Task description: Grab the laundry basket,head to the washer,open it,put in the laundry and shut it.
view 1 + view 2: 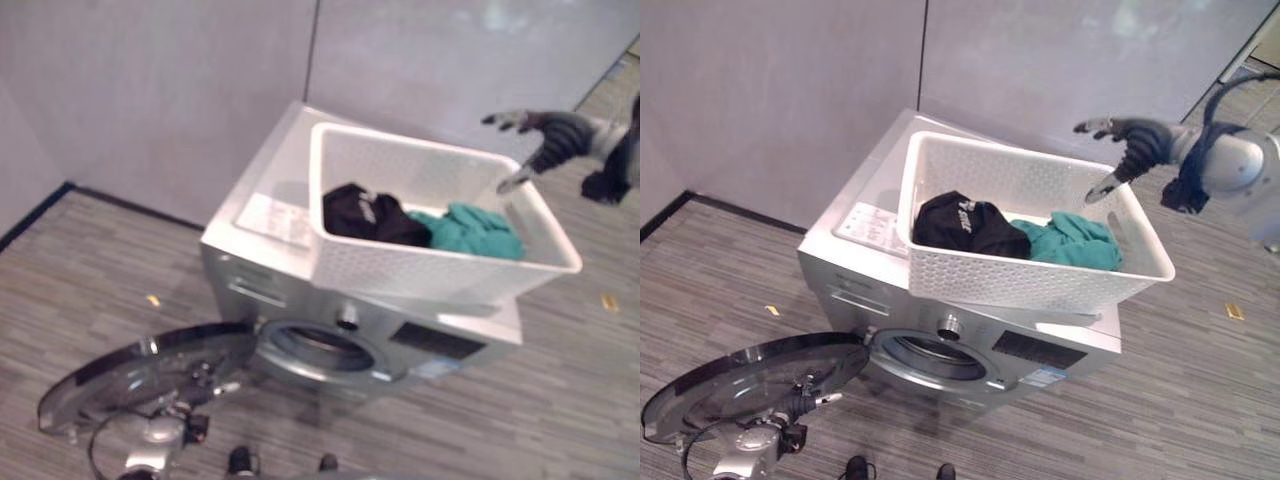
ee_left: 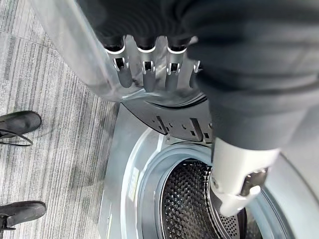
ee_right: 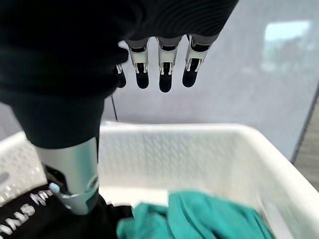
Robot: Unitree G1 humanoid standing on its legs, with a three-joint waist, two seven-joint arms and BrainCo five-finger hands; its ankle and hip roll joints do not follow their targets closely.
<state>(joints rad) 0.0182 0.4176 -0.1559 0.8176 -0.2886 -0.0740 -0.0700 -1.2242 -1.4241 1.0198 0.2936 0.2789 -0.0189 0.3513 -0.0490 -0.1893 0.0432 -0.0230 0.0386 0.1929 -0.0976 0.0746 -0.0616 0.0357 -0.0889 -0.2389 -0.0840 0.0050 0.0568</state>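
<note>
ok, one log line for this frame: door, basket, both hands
washer door: open | basket: on washer, black and teal clothes inside | left hand: open, at door | right hand: open, above basket

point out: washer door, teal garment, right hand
washer door (image 1: 740, 380): right eye view, on its glass, swung open.
teal garment (image 1: 1072, 243): right eye view, mid-cloth, in basket.
right hand (image 1: 1127, 137): right eye view, back of hand.

- A pale grey wall (image 1: 790, 90) stands behind, with a thin dark seam (image 1: 923, 60) running up it.
- A dark baseboard (image 1: 120, 200) runs along the wall's foot.
- The floor (image 1: 1200, 400) is grey striped carpet.
- Small yellowish scraps lie on the carpet: one (image 1: 152, 299) on the left, another (image 1: 609, 301) on the right.
</note>
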